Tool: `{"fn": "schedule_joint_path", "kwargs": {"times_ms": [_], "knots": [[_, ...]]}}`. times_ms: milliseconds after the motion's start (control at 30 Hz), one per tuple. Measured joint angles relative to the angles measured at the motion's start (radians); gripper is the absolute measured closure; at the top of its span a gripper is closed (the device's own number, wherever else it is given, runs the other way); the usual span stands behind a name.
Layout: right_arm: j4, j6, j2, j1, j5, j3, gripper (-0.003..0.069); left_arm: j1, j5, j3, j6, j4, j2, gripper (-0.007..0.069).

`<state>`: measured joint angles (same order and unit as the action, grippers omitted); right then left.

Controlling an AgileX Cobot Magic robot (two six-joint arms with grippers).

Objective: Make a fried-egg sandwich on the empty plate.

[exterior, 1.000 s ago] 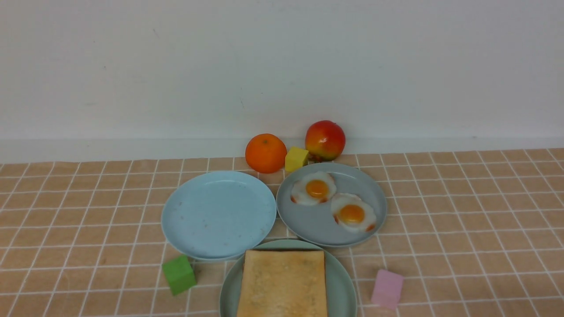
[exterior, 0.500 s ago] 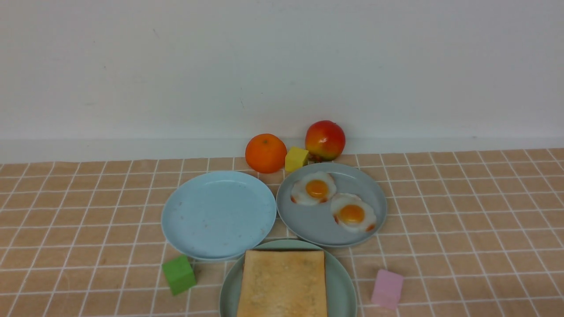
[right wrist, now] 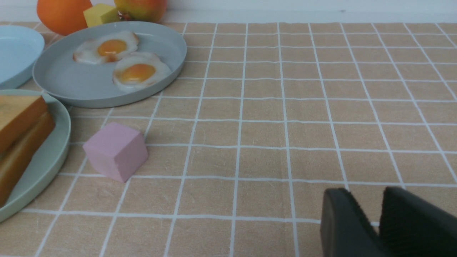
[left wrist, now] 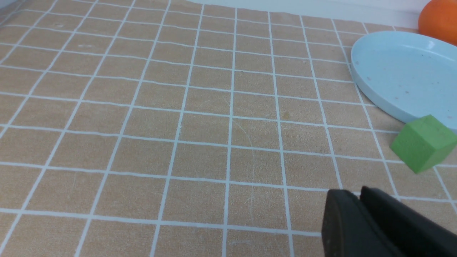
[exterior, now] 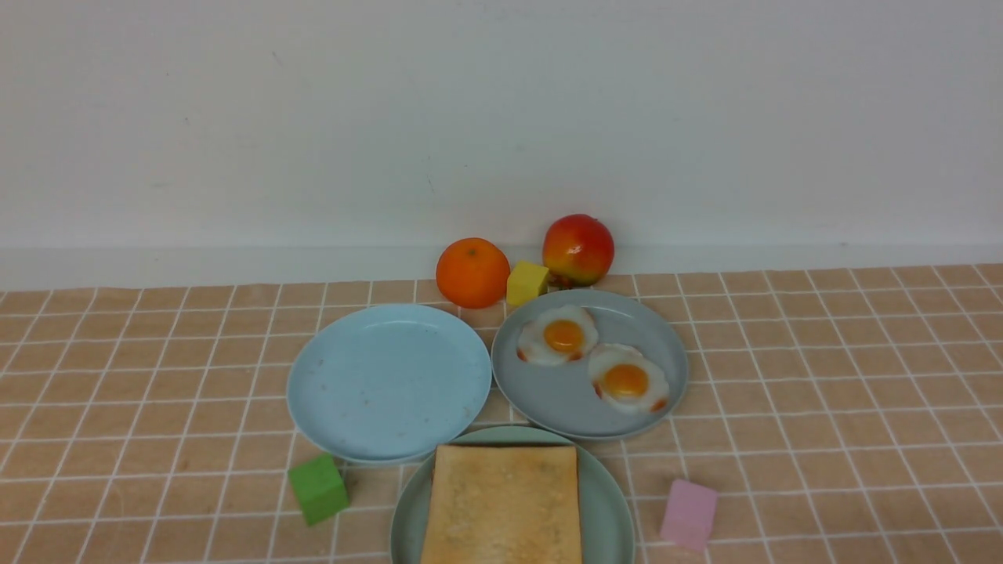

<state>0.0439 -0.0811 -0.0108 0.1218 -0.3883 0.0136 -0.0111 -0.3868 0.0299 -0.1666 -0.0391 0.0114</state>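
Toast (exterior: 502,505) sits on the mint plate (exterior: 611,509) at the near edge of the front view, cut off by the frame. The top toast faces up, square to the camera. In the right wrist view the stack shows side-on: two toast slices, one over the other, with a dark gap between them. No egg shows in that gap.

Grey plate (exterior: 564,403) holds two eggs (exterior: 558,335), touching each other, toward its far side. Blue plate (exterior: 388,381) carries nothing. Its near rim just overlaps the mint plate's far rim.

Judgement: assembly looks unfinished, both eggs still on the grey plate. Two toast slices are stacked on the mint plate, with no filling seen, so the sandwich is still to be made on the blue plate.

Left gripper (left wrist: 358,194): low over bare cloth, well apart from the toast, near the green cube (left wrist: 423,142). Jaws nearly together with only a thin slit, nothing between them. Closed.

Right gripper (right wrist: 380,200): low over bare cloth, apart from the pink cube (right wrist: 116,150) and the mint plate. A clear gap stands between the jaws and nothing is held; released.

Orange (exterior: 472,272), yellow cube (exterior: 526,283) and apple (exterior: 578,249) sit behind the plates, by the wall.
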Motion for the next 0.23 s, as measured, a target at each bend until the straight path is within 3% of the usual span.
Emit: {"fn": "schedule_joint_path", "kwargs": {"times_ms": [233], "knots": [[0.000, 0.000, 0.000, 0.000, 0.000, 0.000, 0.0458, 0.000, 0.000, 0.000, 0.000, 0.000, 0.000, 0.0550]]}}
